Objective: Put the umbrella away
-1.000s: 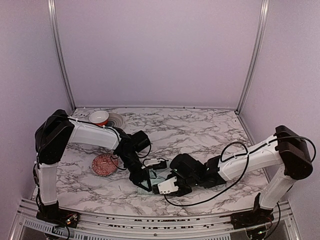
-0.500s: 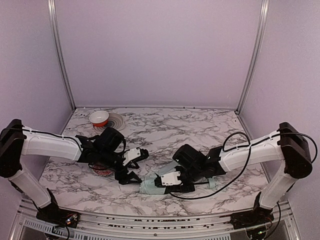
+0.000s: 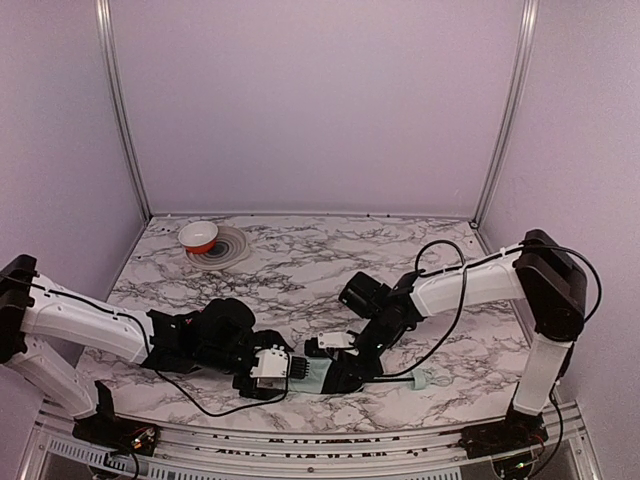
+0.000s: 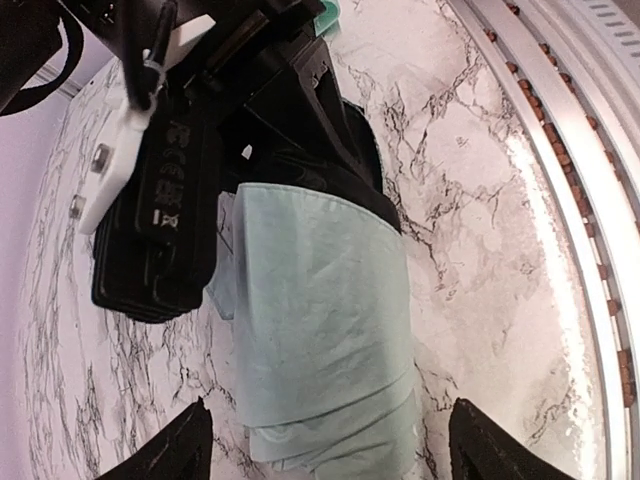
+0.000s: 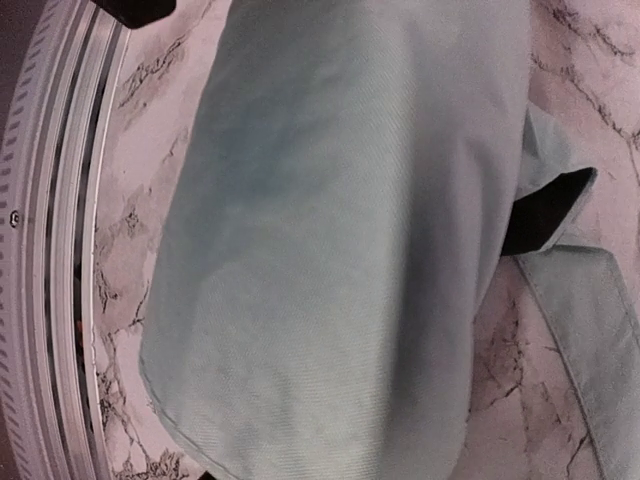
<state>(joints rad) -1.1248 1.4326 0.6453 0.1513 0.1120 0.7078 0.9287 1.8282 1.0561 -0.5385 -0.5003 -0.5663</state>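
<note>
Nearest, the aluminium rail (image 3: 300,440) was noted along the front edge of the marble table (image 3: 400,250). Just behind the rail, about midway along it, the umbrella (image 4: 320,340) was found lying flat on the marble, folded into a pale mint bundle.

The left arm was laid low across the table from the left, with the left gripper (image 4: 325,445) aimed at the bundle's left end. Its fingers (image 4: 175,450) were spread wide, one on either side of that end. Bare marble was seen between cloth and finger on both sides, so nothing was touched or held.

The right gripper (image 3: 336,368) was pressed down from above onto the other end of the bundle. In the left wrist view its black body was seen lying against the cloth, with dark parts folded over the far end. In the right wrist view the mint fabric filled the middle of the frame and the fingertips were hidden. The jaws were judged partly closed, clamped on the umbrella. A patch of black lining (image 5: 540,215) was exposed at the bundle's edge, and a mint strap (image 5: 590,340) trailed away from it across the marble.

Farther back, at the left rear corner and well apart from both arms, a red-and-white bowl (image 3: 198,236) was recorded on the rim of a patterned plate (image 3: 232,248).
</note>
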